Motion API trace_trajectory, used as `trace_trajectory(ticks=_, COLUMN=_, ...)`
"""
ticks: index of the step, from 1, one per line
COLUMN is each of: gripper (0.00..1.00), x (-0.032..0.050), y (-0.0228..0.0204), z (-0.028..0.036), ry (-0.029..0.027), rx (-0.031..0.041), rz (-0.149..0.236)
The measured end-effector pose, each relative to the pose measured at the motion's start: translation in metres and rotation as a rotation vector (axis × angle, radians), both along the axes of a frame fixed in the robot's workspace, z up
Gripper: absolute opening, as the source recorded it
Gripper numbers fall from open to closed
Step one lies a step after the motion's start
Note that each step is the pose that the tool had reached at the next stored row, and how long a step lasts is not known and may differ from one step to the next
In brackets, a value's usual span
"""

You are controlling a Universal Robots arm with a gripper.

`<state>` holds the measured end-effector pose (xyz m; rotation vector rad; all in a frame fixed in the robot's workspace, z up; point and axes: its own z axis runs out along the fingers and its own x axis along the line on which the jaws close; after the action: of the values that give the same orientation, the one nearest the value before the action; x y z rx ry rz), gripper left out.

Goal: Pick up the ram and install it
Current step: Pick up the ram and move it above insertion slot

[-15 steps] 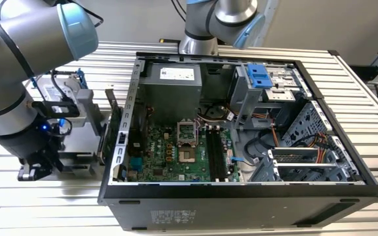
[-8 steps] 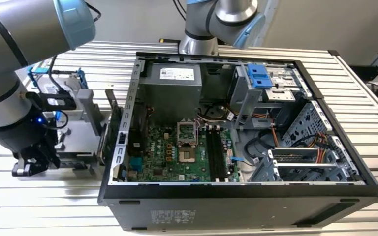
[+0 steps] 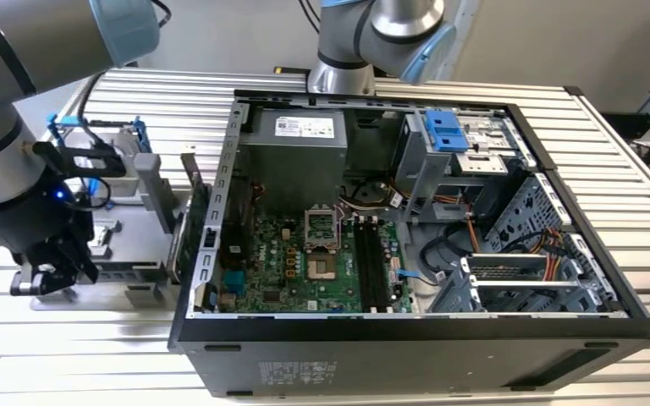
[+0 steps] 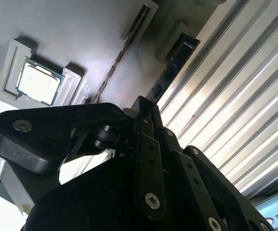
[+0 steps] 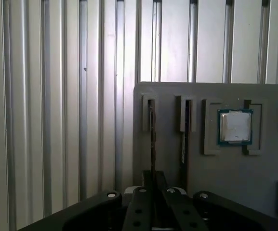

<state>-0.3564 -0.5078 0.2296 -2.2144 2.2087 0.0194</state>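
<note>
In the exterior view, the gripper (image 3: 45, 275) hung low over the gray tray (image 3: 145, 294). The open computer case (image 3: 415, 338) stood just beside the tray, on the exterior view's right of it. Both sat on a ribbed metal table (image 3: 77, 364).

In the second wrist view, the ram (image 4: 169, 72) was held on its thin edge in the gripper, above the slot nearest the tray's edge. It was long, thin and dark. One end of it stuck out from the tip of the gripper (image 4: 141, 108). A second thin stick (image 4: 122, 53) stood in the next slot, farther in from the tray's edge. A square silver chip (image 4: 37, 82) lay flat in its own pocket, farther in again.

In the first wrist view, the ram (image 5: 152, 139) hung above its slot from the gripper (image 5: 154, 175), which sat right over it. The second stick (image 5: 183, 139) was just beside the ram, and the chip (image 5: 235, 126) lay past that. The jaws were pinching the ram.
</note>
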Motion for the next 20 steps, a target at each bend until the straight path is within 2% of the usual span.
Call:
trace_trajectory(ticks=8, gripper=0.0, x=0.0, y=0.0, z=0.013, ry=-0.0001, rx=0.0, rz=0.0)
trace_trajectory(ticks=20, gripper=0.0, x=0.0, y=0.0, z=0.0377, ry=0.0, rx=-0.0001, rz=0.0)
